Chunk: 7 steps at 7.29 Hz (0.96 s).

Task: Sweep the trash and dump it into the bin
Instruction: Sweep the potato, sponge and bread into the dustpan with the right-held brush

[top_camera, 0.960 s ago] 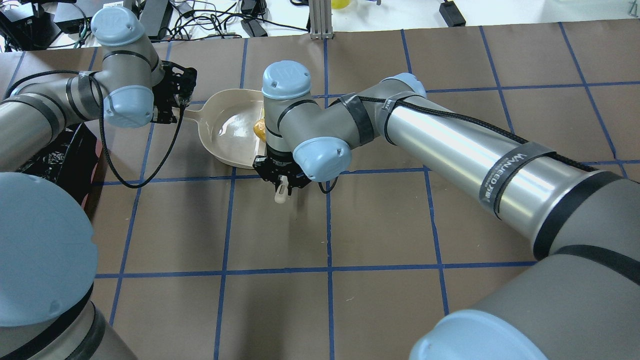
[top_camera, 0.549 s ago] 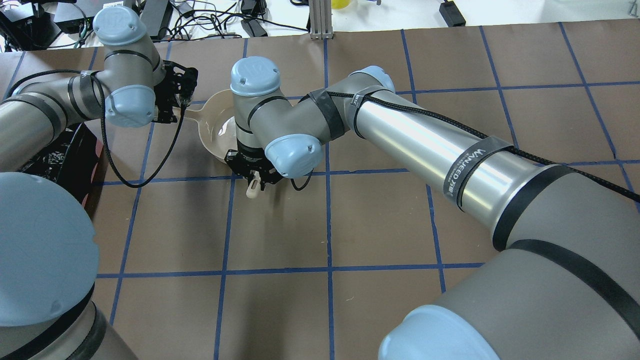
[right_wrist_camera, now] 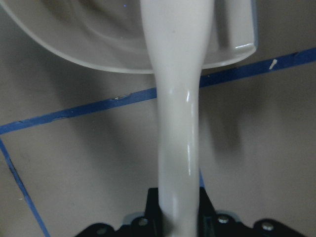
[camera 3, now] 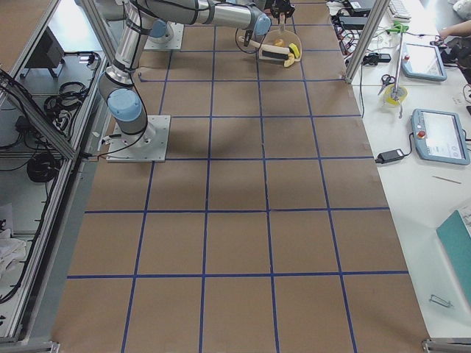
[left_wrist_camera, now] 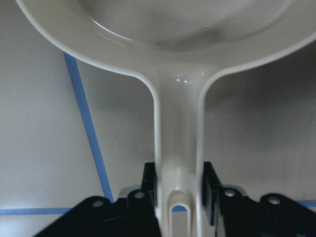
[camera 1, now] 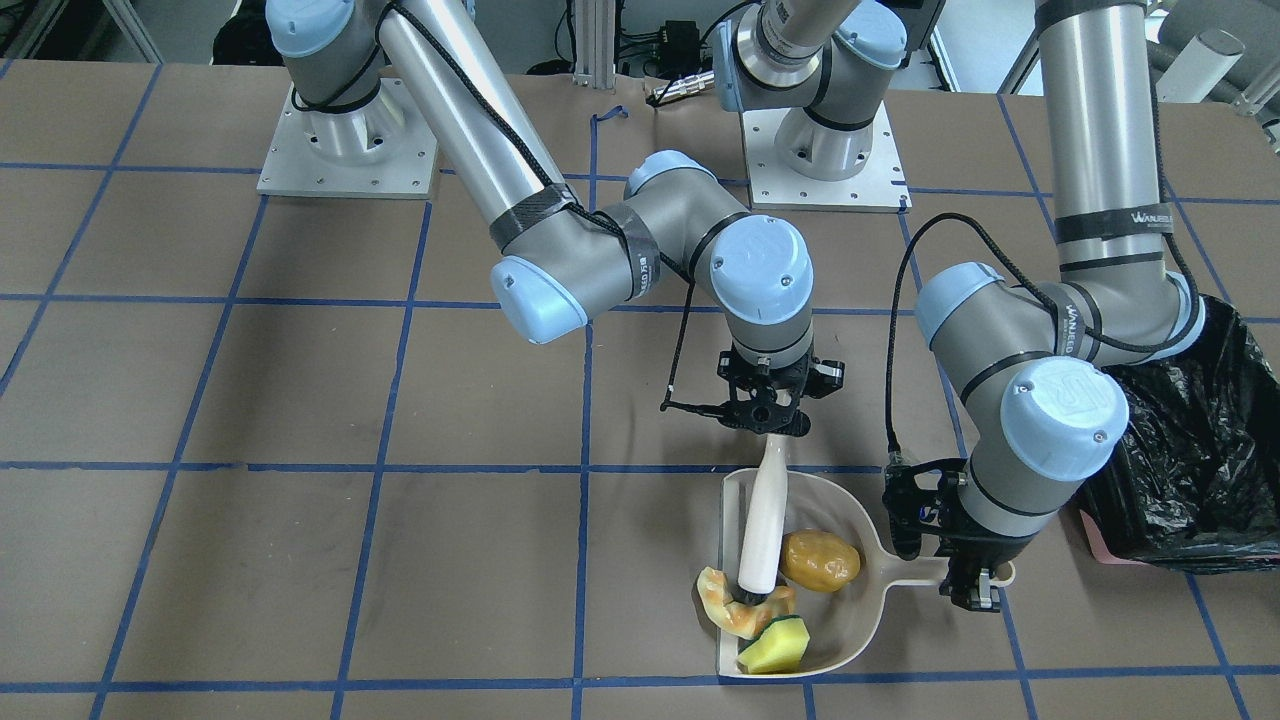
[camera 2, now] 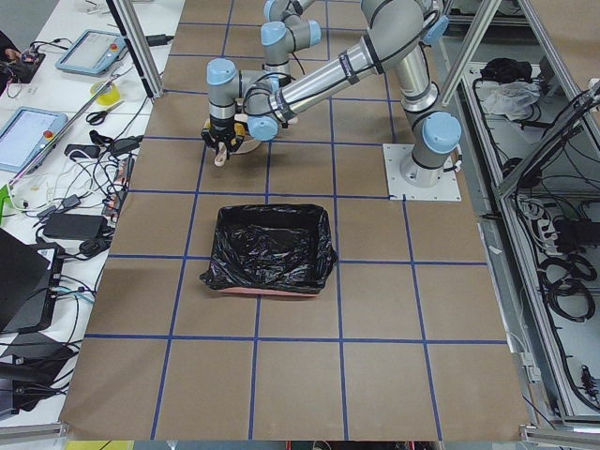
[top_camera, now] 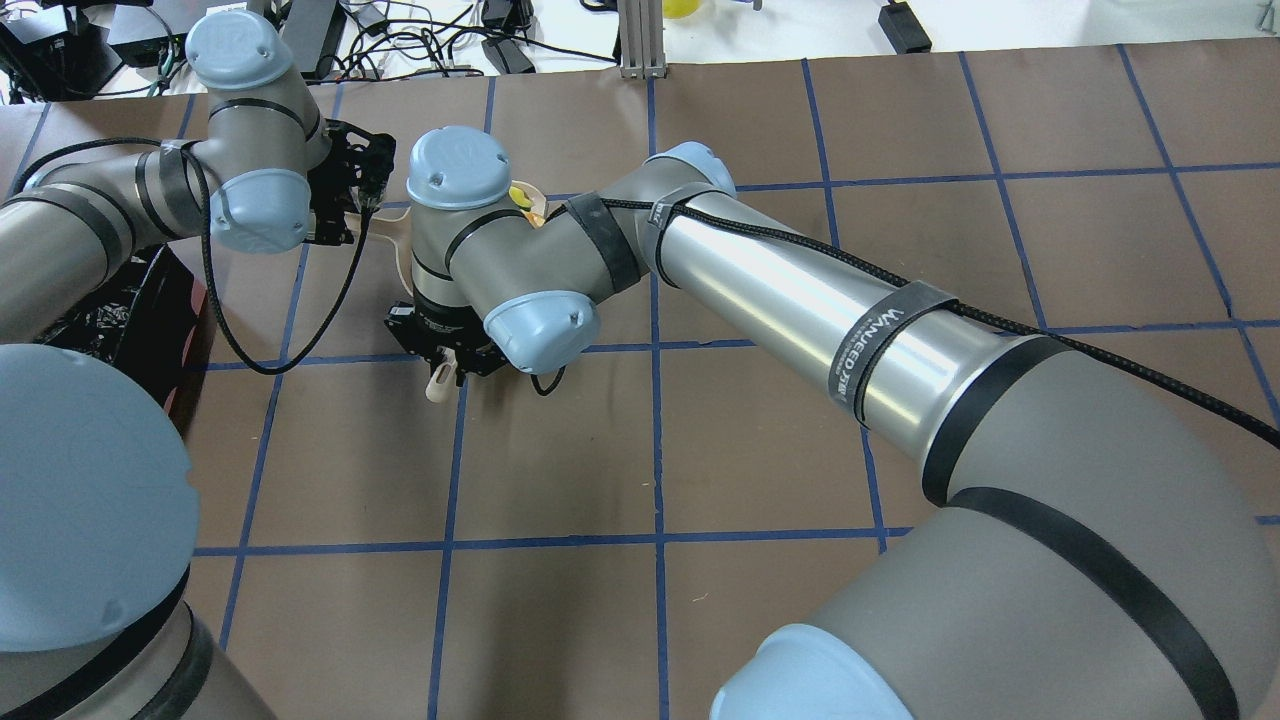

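In the front view a beige dustpan holds the golden-brown potato-like lump and the yellow-green sponge. The pale croissant-like piece lies across the pan's open lip. My right gripper is shut on a white brush handle, and the brush's head rests on the croissant. My left gripper is shut on the dustpan's handle. The black-bagged bin stands beside the left arm. In the overhead view my right arm hides most of the pan.
The bin sits on the brown, blue-taped table near my left arm's base, with a pink edge at its base. Cables and power bricks lie beyond the far table edge. Both arms crowd round the dustpan.
My right arm has swung left in the overhead view with the brush and now covers most of the dustpan. The left gripper and dustpan handle have stayed put.
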Motion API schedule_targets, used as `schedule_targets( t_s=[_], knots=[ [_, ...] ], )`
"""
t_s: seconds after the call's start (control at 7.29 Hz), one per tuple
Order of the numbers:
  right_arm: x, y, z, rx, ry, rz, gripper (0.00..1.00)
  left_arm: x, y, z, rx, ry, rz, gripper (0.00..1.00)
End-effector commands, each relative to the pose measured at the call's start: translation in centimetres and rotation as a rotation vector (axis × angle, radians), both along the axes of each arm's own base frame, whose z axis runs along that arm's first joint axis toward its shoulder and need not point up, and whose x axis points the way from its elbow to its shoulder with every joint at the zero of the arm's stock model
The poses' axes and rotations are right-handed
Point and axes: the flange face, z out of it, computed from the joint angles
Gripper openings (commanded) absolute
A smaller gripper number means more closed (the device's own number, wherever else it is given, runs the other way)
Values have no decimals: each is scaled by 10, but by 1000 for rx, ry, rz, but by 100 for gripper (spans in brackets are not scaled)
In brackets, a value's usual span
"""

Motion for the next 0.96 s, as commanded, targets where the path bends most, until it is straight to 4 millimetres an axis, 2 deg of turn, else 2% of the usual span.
schedule_targets(
  t_s=[0.0, 0.14, 0.27, 0.41, 0.55, 0.82],
  knots=[
    [15, 12, 16, 12, -6, -9, 0, 0, 0, 0, -1, 0, 0, 0],
    [14, 21, 33, 19, 4, -25, 0, 0, 0, 1, -2, 0, 0, 0],
    [3, 26, 51, 39, 50, -31, 0, 0, 0, 0, -1, 1, 0, 0],
    [-9, 25, 59, 21, 94, -35, 0, 0, -1, 0, -1, 1, 0, 0],
    [-16, 19, 56, -8, 132, -35, 0, 0, 0, -2, 2, 5, -1, 0],
    [-63, -16, 40, -65, 229, 31, 0, -1, 2, 0, -3, 23, 2, 0]
  ],
)
